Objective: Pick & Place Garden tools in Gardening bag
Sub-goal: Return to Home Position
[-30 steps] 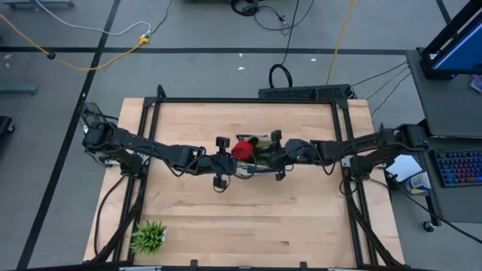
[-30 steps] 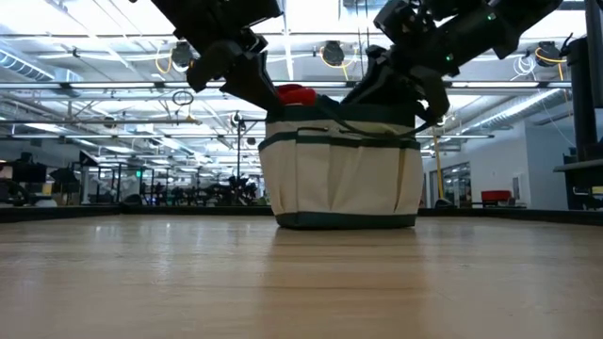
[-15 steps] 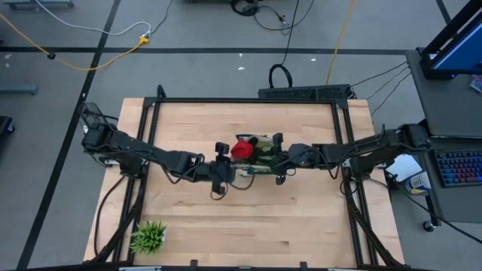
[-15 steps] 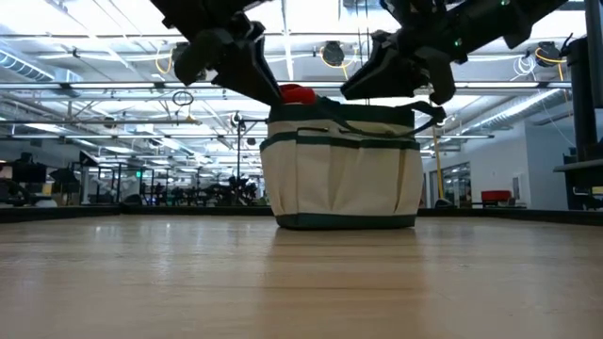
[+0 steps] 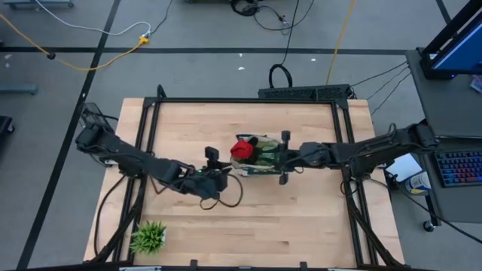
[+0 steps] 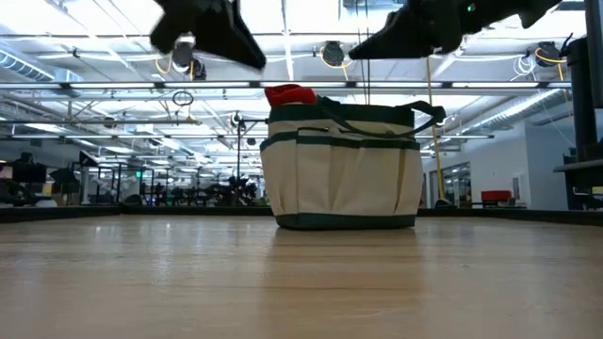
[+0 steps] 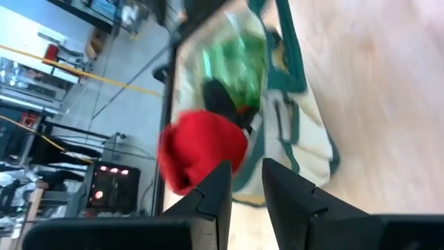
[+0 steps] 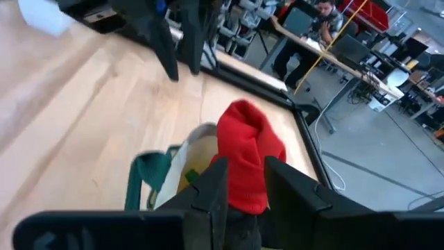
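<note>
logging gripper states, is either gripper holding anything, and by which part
Nothing is held. The left gripper and right gripper are both open and empty, clear of the gardening bag, where the red gloves sit on top.

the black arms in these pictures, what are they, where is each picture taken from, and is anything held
They belong to a robot: two dark arms at a wooden table, each ending in a two-finger gripper. One camera looks straight down, one sits at table height, one rides on each wrist. Mid-table stands a cream gardening bag with red gloves poking out of its top; a small potted plant sits in a corner on the left arm's side. The left gripper and right gripper hang raised, one on each side of the bag, fingers apart, holding nothing.
</note>
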Motion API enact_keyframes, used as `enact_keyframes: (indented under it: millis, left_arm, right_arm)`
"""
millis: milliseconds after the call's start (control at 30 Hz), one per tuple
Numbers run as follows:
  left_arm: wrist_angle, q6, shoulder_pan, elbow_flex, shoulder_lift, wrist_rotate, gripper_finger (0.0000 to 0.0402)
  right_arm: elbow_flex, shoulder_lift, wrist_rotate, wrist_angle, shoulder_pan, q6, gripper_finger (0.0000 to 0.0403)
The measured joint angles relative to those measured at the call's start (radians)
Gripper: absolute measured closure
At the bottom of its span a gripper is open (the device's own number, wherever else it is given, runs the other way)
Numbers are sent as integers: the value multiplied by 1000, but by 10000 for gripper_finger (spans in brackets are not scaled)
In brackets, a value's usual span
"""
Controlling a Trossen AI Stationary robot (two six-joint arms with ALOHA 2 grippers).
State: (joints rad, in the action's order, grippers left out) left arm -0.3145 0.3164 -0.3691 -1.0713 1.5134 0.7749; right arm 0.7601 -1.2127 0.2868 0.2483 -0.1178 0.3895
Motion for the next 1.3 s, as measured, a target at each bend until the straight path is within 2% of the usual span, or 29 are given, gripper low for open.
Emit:
enact_keyframes:
  millis: [167, 400, 533, 600, 767, 967, 1167, 1300]
  left_arm:
    - [-42, -58, -31, 0, -97, 3, 314]
    - [-134, -147, -56, -2, -249, 11, 323]
    - [-196, -173, -73, -2, -310, 12, 379]
    - [-223, -176, -81, -2, -333, 14, 394]
    - [-250, -192, -103, -2, -386, 45, 398]
    - [-366, -243, -118, -2, -471, 46, 399]
    - [-511, -359, -119, -2, -569, 47, 399]
    - [-589, -383, -119, -2, -629, 21, 396]
  right_arm:
    - [0, 49, 0, -5, -2, -67, 331]
    - [0, 113, 0, -22, -2, -119, 398]
    - [0, 136, 0, -21, -2, -127, 395]
    - [0, 143, 0, -21, -2, -128, 399]
    - [0, 167, 1, -23, -2, -135, 401]
    - [1, 207, 2, -29, -2, -142, 402]
    - [1, 267, 3, -143, -2, -142, 402]
    - [1, 305, 1, -182, -2, -174, 402]
